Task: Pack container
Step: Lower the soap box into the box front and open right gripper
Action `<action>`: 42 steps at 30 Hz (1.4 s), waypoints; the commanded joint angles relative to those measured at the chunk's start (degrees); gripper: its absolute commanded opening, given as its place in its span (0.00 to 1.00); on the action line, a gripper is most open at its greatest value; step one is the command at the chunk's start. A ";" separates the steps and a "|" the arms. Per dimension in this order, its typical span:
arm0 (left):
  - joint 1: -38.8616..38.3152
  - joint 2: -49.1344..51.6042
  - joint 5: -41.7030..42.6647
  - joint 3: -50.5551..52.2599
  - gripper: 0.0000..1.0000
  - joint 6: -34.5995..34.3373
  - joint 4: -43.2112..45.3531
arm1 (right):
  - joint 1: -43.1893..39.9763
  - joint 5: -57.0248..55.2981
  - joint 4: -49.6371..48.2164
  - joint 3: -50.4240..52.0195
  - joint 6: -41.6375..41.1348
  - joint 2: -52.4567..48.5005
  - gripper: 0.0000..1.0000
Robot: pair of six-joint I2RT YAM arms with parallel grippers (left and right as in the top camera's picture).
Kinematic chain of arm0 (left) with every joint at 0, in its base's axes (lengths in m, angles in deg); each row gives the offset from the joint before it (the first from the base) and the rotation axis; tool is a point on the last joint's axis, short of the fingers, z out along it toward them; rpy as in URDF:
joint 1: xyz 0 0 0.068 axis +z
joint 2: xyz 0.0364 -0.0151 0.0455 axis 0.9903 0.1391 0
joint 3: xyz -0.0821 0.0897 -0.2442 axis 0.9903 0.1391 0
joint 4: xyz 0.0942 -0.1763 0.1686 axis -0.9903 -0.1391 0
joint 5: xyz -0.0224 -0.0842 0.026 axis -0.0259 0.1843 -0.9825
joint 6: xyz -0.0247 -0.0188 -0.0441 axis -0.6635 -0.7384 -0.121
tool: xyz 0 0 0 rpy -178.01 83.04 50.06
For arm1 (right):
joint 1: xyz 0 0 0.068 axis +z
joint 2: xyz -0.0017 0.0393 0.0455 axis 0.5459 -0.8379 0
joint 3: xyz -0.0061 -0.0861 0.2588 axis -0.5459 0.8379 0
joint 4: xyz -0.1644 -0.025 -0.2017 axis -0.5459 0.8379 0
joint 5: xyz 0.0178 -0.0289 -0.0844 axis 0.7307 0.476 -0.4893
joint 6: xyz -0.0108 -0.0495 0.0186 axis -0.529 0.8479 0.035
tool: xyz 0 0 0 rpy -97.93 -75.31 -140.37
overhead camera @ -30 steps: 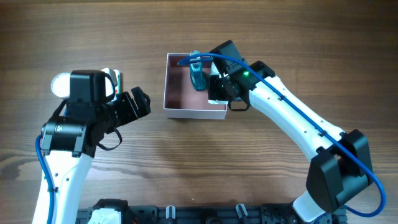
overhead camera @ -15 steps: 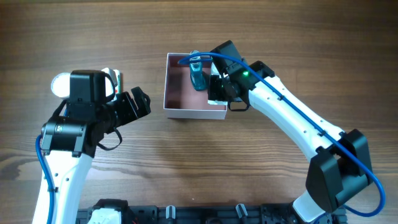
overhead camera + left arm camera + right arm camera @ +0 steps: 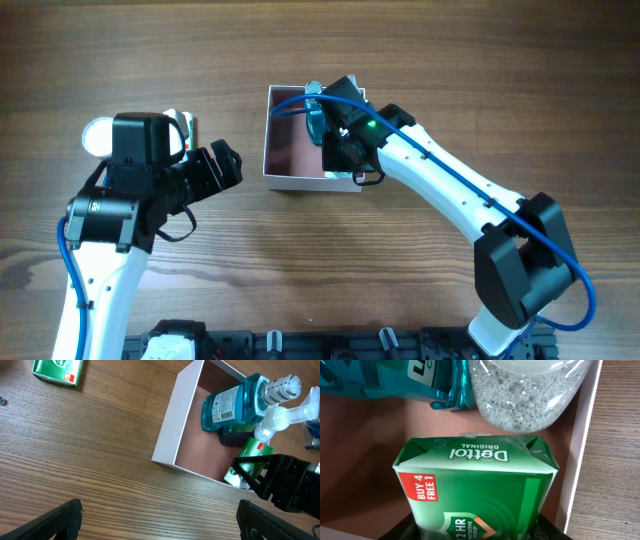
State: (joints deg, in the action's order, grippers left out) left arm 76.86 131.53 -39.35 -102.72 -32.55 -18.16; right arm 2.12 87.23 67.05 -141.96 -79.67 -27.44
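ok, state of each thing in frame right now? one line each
container: open-topped, partly filled
blue mouthwash bottle: capped, lying in the container
clear foamy bottle: in the container, beside the mouthwash
Dettol pack: sealed, held over the container floor
right gripper: shut on the pack
left gripper: open, empty
green packet: on the table

Brown wood-grain table (image 3: 420, 60), even light

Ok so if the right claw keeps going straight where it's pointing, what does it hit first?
The right claw holds a green Dettol soap pack out in front. Probably that pack would meet the container floor first, with the two bottles off to the side; depth is unclear.
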 commanded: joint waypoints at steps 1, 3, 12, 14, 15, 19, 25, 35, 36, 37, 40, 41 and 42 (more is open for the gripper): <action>-0.22 0.02 -0.59 -1.09 1.00 -0.70 -0.09 | 0.20 0.31 0.39 -0.22 -1.11 -1.36 0.04; -0.22 0.02 -0.59 -1.07 1.00 -0.70 -0.09 | 0.20 0.31 0.66 -0.22 -1.09 -1.36 0.07; -0.22 0.02 -0.59 -1.09 1.00 -0.70 -0.24 | 0.20 0.28 0.68 -0.22 -0.96 -1.31 0.38; -0.22 0.02 -0.59 -1.07 1.00 -0.70 -0.24 | 0.20 0.20 0.63 -0.24 -0.96 -1.31 0.40; -0.22 0.02 -0.59 -1.09 1.00 -0.70 -0.24 | 0.20 0.04 0.63 -0.24 -0.98 -1.31 0.41; -0.22 0.02 -0.59 -1.07 1.00 -0.70 -0.24 | 0.20 -0.15 0.63 -0.24 -0.96 -1.29 0.52; -0.22 0.02 -0.59 -1.09 1.00 -0.70 -0.24 | 0.20 -0.15 0.63 -0.24 -0.96 -1.20 0.67; -0.22 0.02 -0.59 -1.07 1.00 -0.70 -0.24 | 0.20 -1.46 0.59 -0.44 -0.98 0.35 0.66; -0.22 0.02 -0.59 -1.07 1.00 -0.70 -0.24 | 0.20 -1.79 0.55 -0.44 -0.98 0.96 0.66; -0.22 0.02 -0.59 -1.07 1.00 -0.70 -0.24 | 0.20 -2.40 0.50 -0.46 -0.98 1.84 0.66; -0.22 0.02 -0.59 -1.07 1.00 -0.72 -0.24 | 0.20 -5.27 0.44 -0.70 -0.90 5.88 0.66; -0.22 0.02 -0.59 -1.09 1.00 -0.72 -0.24 | 0.20 -6.25 0.39 -0.83 -0.79 7.10 0.67; -0.22 0.02 -0.59 -1.07 1.00 -0.72 -0.24 | 0.20 -7.67 0.35 -1.14 0.46 9.46 0.69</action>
State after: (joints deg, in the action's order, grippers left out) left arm 76.86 131.55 -39.35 -102.72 -32.55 -18.16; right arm 2.12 85.02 67.58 -141.96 -80.39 -25.67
